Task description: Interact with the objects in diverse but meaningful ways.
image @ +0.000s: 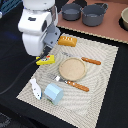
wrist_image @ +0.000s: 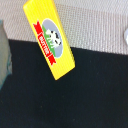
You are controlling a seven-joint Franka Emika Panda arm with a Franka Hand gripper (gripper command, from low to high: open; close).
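Observation:
A yellow packet (image: pixel 45 60) with a red mark lies at the left edge of the woven mat, partly on the black table. In the wrist view the packet (wrist_image: pixel 50 40) shows a red banner and a cow picture, and one finger shows at the left edge. My gripper (image: pixel 47 52) hangs just above the packet, and the white arm does not hide it. Its jaws stand open. An orange bread loaf (image: pixel 67 41) lies beyond it. A white oblong piece (image: pixel 35 87) and a pale blue-and-white carton (image: pixel 54 93) lie near the mat's front.
A tan round plate (image: pixel 72 68) sits mid-mat, with an orange stick-shaped toy (image: pixel 91 61) and an orange-handled utensil (image: pixel 75 85) beside it. Two grey pots (image: pixel 71 11) (image: pixel 93 15) stand on the brown board behind. Black table surrounds the mat (image: pixel 105 85).

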